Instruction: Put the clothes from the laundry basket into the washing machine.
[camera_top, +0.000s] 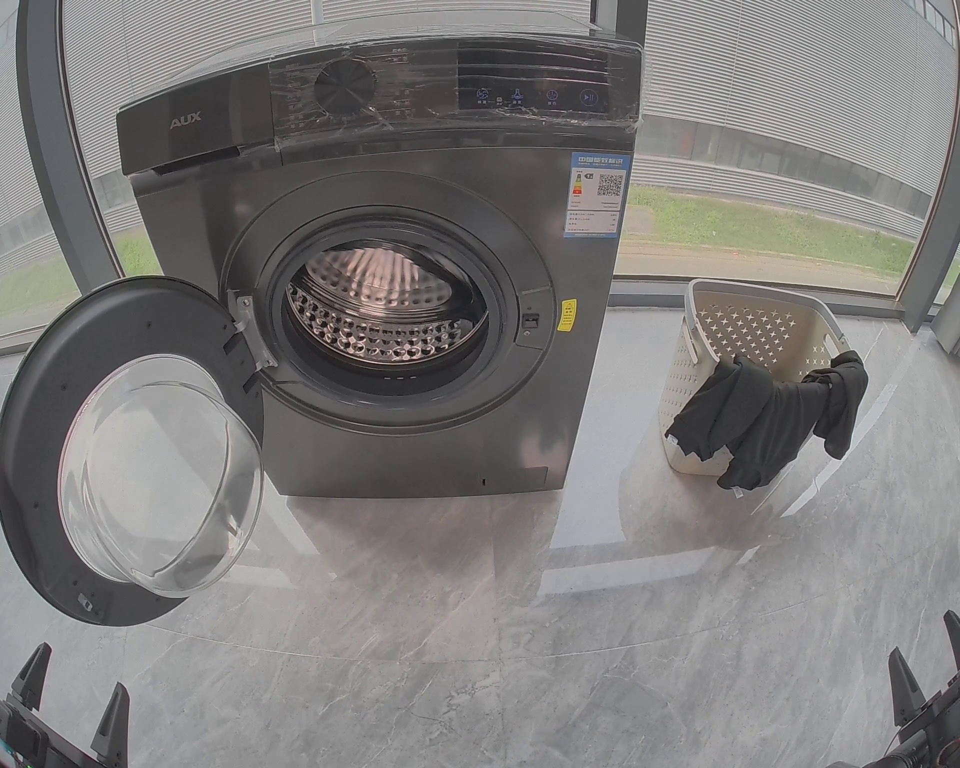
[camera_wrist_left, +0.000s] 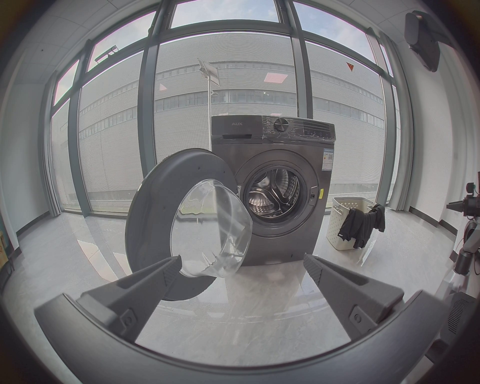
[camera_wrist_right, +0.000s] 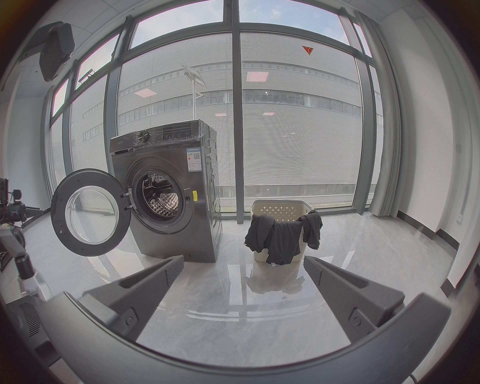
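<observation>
- Shiny grey stone floor (camera_top: 560, 640) and big windows all round, so reflections everywhere. Left pincer (camera_wrist_left: 241, 261) sits low at the left, spread wide, holding nothing. What's the worry on that side?
- Probably the door (camera_top: 135, 450). It's swung fully open to the left of the washing machine (camera_top: 430, 450), ahead of that pincer. I'd guess a sweep toward the drum (camera_top: 385, 305) could clip it or knock it half shut.
- And the stuff itself?
- Dark clothes (camera_top: 765, 420) are draped over the front rim of the laundry basket (camera_top: 750, 292), hanging down the outside. The basket stands on the floor just right of the machine. Pinch only a fold and the rest could trail, snag the rim and tip that light-looking basket. Or it just drops on the floor on the way over.
- Right pincer (camera_wrist_right: 242, 262)?
- Also spread wide and empty, low at the right, well apart from the basket. Nothing's in the drum yet, far as I can see.
</observation>
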